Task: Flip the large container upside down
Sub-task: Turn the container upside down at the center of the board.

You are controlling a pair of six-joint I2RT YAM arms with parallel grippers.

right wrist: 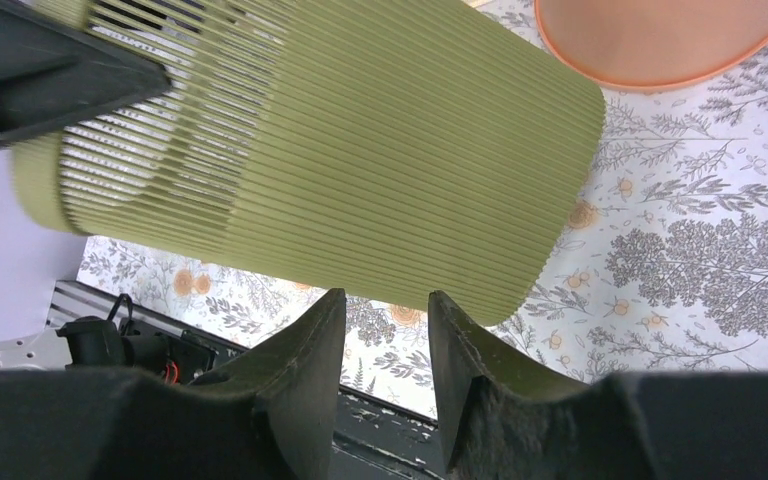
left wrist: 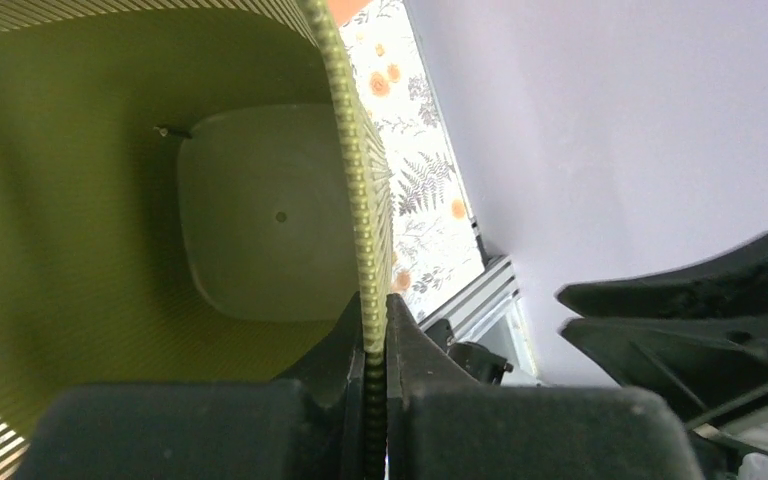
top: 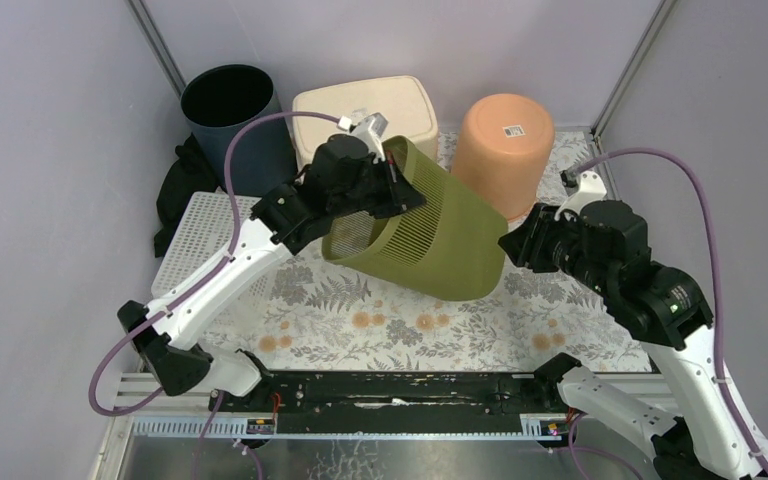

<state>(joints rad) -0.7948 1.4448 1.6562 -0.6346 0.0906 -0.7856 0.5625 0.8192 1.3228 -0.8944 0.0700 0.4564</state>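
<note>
Over the middle of the table (top: 400, 335), the green basket (top: 435, 240) lies tipped on its side, about halfway through the turn. Its long axis runs roughly from the left edge towards the right edge. The open mouth faces left and the closed bottom points right and a little towards the near edge. Whether its lower wall rests on the patterned cloth or hangs just above it cannot be told.

Behind it, along the far edge, stand a cream tub (top: 365, 108) and an orange bucket (top: 505, 140), both bottom up. A dark bin (top: 228, 110) stands upright in the far left corner.

At the mouth end, the left end effector (left wrist: 372, 335) is clenched on the basket's rim, with one finger inside the wall and one outside. This arm carries the basket, so it is the nearer one and the likely pivot for the rest of the roll.

The right end effector (right wrist: 385, 300) is part open and grasps nothing. It sits just beside the bottom end, with its fingers aimed at the ribbed wall but apart from it. The basket lies up and to the left of it, so a push or lift from there would probably swing the bottom upward.
</note>
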